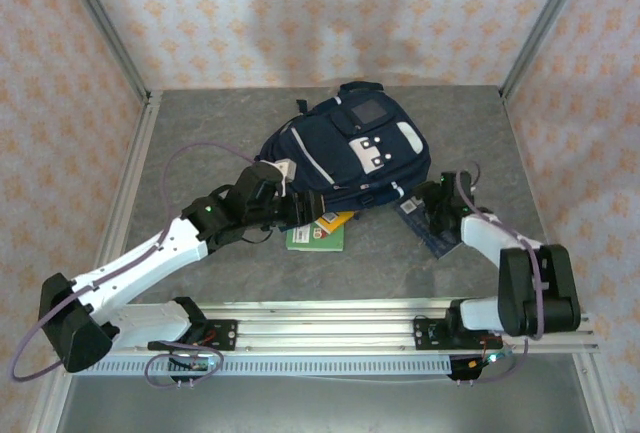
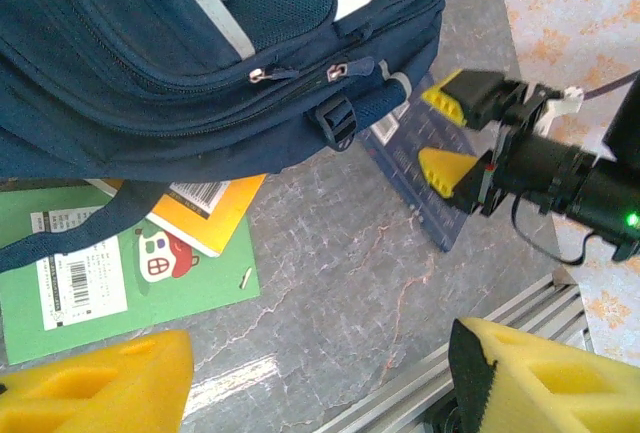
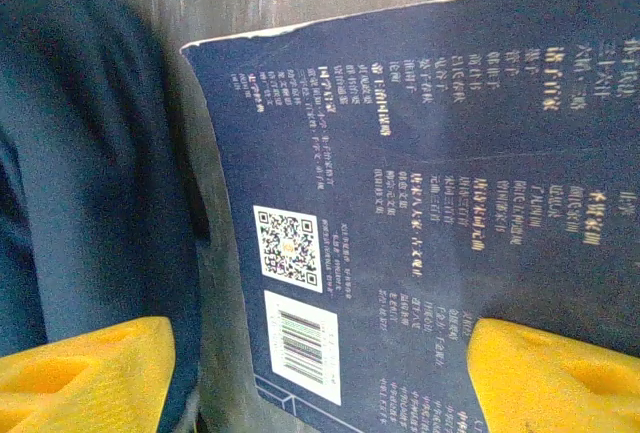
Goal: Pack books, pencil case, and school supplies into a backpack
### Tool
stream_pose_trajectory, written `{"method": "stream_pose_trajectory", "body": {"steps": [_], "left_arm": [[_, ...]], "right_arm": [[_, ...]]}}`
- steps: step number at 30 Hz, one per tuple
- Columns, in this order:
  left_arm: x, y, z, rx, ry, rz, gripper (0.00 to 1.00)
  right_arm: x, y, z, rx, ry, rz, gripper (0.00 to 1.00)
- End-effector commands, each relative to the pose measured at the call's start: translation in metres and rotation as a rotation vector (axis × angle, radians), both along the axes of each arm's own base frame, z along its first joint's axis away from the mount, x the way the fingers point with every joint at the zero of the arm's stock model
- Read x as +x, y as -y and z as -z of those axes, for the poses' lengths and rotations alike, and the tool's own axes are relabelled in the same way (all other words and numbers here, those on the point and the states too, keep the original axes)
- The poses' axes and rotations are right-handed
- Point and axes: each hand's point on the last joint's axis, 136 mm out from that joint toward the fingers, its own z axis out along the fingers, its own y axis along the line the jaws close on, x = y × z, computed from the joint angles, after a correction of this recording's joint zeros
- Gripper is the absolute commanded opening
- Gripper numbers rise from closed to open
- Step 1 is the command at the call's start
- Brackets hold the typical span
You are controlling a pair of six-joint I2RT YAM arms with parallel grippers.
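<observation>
The navy backpack (image 1: pixel 345 153) lies front up at the table's middle. Under its near edge stick out the green book (image 1: pixel 315 236) and the orange book (image 1: pixel 337 219); my left gripper (image 1: pixel 290 215) hovers beside them, open, with bare table between its yellow fingers (image 2: pixel 90 383). The dark blue book (image 1: pixel 437 235) lies flat right of the backpack (image 3: pixel 90 183). My right gripper (image 1: pixel 440 208) is low over this book (image 3: pixel 420 173), open, one finger above the cover by the barcode label and the other over the backpack's side. The pencil case and school supplies are out of view.
An aluminium rail (image 1: pixel 330 318) runs along the near edge. Metal frame posts (image 1: pixel 135 83) and patterned walls bound the grey tabletop (image 1: pixel 200 133). The two grippers are near each other, with the right gripper (image 2: pixel 447 133) just right of the backpack's strap buckle (image 2: pixel 338 118).
</observation>
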Motion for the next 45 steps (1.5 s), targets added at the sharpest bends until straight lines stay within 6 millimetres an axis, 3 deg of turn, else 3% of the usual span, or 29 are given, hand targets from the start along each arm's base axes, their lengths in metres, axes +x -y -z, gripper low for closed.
{"method": "stream_pose_trajectory", "body": {"steps": [1, 6, 14, 16, 18, 20, 23, 27, 30, 32, 34, 38, 45], "left_arm": [[0.001, -0.004, -0.001, 0.018, 0.023, -0.014, 0.69], [0.005, 0.005, 0.014, 0.014, -0.012, -0.008, 0.67], [0.007, 0.012, 0.032, 0.023, -0.042, 0.001, 0.65], [0.006, 0.012, 0.036, 0.030, -0.047, 0.002, 0.64], [0.005, 0.013, 0.041, 0.043, -0.053, 0.008, 0.63], [0.001, 0.017, 0.045, 0.055, -0.057, 0.033, 0.61], [-0.006, 0.027, 0.054, 0.105, -0.066, 0.092, 0.57], [-0.012, 0.045, 0.076, 0.156, -0.091, 0.157, 0.43], [-0.013, 0.062, 0.095, 0.198, -0.107, 0.203, 0.32], [-0.014, 0.072, 0.109, 0.229, -0.124, 0.235, 0.26], [-0.016, 0.080, 0.122, 0.259, -0.140, 0.262, 0.22], [-0.017, 0.087, 0.143, 0.276, -0.170, 0.279, 0.18], [-0.015, 0.083, 0.165, 0.333, -0.190, 0.281, 0.17]], "right_arm": [[-0.062, -0.016, 0.038, -0.030, -0.209, -0.037, 0.78], [-0.063, -0.066, 0.033, -0.047, -0.120, -0.198, 0.76], [-0.055, -0.167, 0.022, -0.002, -0.021, -0.504, 0.74], [-0.058, -0.198, 0.011, 0.028, 0.013, -0.618, 0.71], [-0.063, -0.213, -0.003, 0.005, 0.030, -0.714, 0.71], [-0.068, -0.207, -0.018, -0.058, 0.044, -0.780, 0.69], [-0.073, -0.177, -0.043, -0.187, 0.102, -0.805, 0.62], [-0.074, -0.132, -0.063, -0.321, 0.127, -0.771, 0.50], [-0.067, -0.090, -0.051, -0.415, 0.042, -0.720, 0.47], [-0.064, -0.078, -0.040, -0.422, 0.000, -0.715, 0.48], [-0.063, -0.065, -0.019, -0.442, -0.083, -0.715, 0.55], [-0.057, -0.054, 0.001, -0.455, -0.158, -0.713, 0.65], [-0.063, -0.089, 0.024, -0.281, -0.192, -0.839, 0.69]]}}
